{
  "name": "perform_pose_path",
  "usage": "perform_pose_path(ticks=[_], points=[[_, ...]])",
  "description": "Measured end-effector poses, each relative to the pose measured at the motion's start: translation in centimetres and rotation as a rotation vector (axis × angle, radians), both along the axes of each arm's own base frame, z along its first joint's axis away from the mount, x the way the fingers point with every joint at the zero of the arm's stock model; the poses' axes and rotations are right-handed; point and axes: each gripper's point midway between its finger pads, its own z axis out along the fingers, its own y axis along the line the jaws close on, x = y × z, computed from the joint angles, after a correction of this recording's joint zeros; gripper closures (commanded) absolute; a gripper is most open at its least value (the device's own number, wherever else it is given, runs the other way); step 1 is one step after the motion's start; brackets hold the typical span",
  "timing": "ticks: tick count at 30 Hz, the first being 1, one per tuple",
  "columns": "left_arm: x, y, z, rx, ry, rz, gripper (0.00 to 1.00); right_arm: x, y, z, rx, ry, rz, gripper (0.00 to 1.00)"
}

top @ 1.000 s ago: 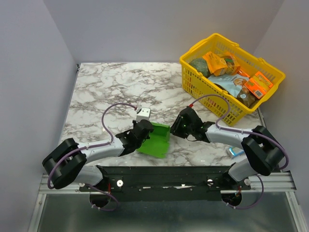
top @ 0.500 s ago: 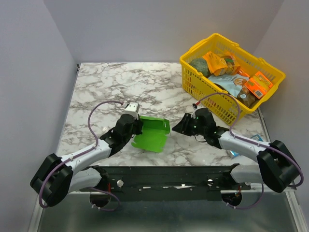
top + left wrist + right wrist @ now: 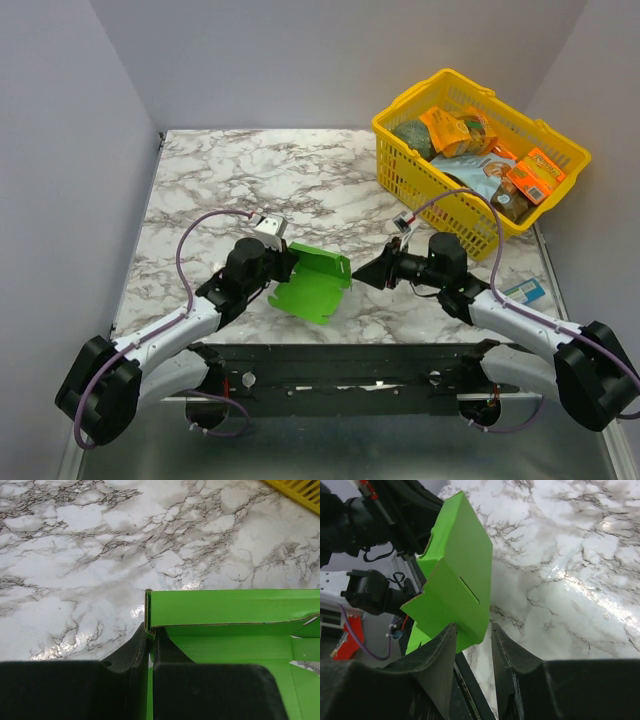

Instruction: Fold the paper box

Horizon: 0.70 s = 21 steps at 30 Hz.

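Since a second ago the left gripper (image 3: 185,322) has been raised a little and the right gripper raised further, so that the right jaws are now set apart from the paper box (image 3: 314,284), which has been carried a little upward. The bright green box is held over the near middle of the marble desk (image 3: 220,185), half folded, with one wall turned up and its panel tilted. Its left edge is pinched by the left jaws, closed narrowly on the thin card. In the left wrist view the corner of the upright wall is seen clamped between the pads, while the box's lower part is hidden behind them and its right side is cut off by the frame. The right jaws are held partly open. From the right wrist the box's slotted corner is seen just beyond the tips, and whether it is touched cannot be told. Whether the box's lower edge rests on the desk cannot be made out. A yellow plastic basket (image 3: 440,195) of packaged goods is set at the far right, its contents only partly legible. A blue-and-white pack (image 3: 524,291) is half hidden behind the right arm
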Motion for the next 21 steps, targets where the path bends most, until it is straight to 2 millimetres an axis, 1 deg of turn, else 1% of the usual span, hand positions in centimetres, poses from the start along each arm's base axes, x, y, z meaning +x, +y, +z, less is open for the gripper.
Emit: perform_pose_path(ticks=[10,16,21], points=[[-0.2,-0.3,-0.1,-0.006,0.008,-0.019,1.00,-1.4,1.0,1.5,0.066,-0.055,0.120,0.57],[-0.3,-0.5,-0.3,-0.012,0.019,-0.026,1.00,-1.6,1.1,1.1,0.067,-0.052,0.130,0.59],[-0.3,-0.7,-0.8,-0.015,0.038,-0.030,1.00,-1.9,1.7,0.2,0.053,-0.031,0.143,0.61]])
